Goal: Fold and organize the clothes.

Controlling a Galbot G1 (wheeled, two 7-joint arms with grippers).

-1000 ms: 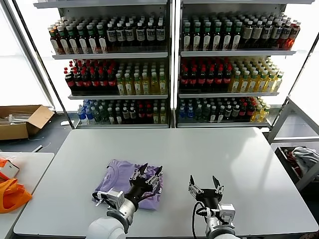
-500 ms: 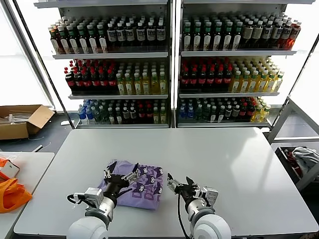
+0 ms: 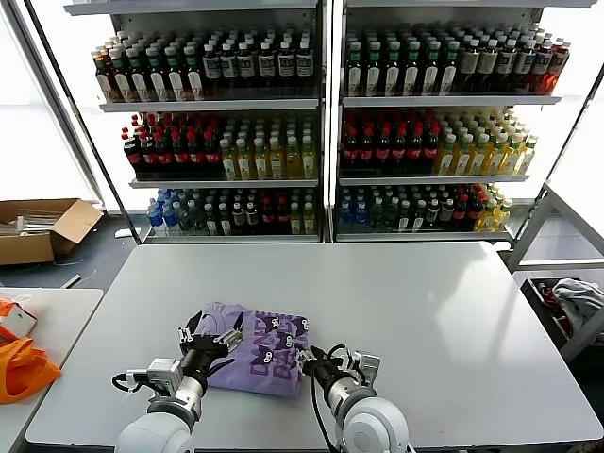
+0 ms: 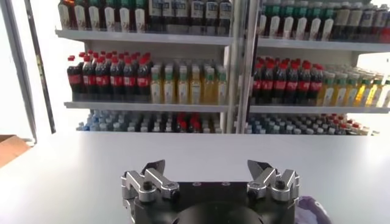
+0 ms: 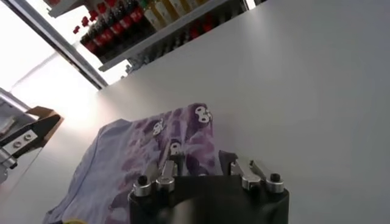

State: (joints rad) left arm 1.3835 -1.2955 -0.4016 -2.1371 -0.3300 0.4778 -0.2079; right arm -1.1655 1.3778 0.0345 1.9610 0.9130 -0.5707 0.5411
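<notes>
The clothes are one lavender T-shirt (image 3: 257, 347), folded with its dark-and-white print up, lying on the grey table (image 3: 425, 311) near its front edge. My left gripper (image 3: 209, 336) is over the shirt's left part, open with nothing between its fingers. From the left wrist, the left gripper (image 4: 207, 171) points across bare table toward the shelves, with a lavender T-shirt corner (image 4: 312, 210) beside it. My right gripper (image 3: 316, 360) is low at the shirt's right edge. In the right wrist view, the right gripper (image 5: 201, 159) stands half-open astride that edge of the lavender T-shirt (image 5: 143, 152), one finger over the fabric and one beside it.
Shelves of bottles (image 3: 321, 123) rise behind the table. A side table at the left holds a bright orange fabric item (image 3: 24, 368). A cardboard box (image 3: 42, 226) sits on the floor beyond it. A grey-white cloth heap (image 3: 578, 297) lies in a rack at the right.
My left gripper opened and moved from the shirt's right part to its left part. My right gripper moved left from bare table to the shirt's right edge, and its jaws narrowed.
</notes>
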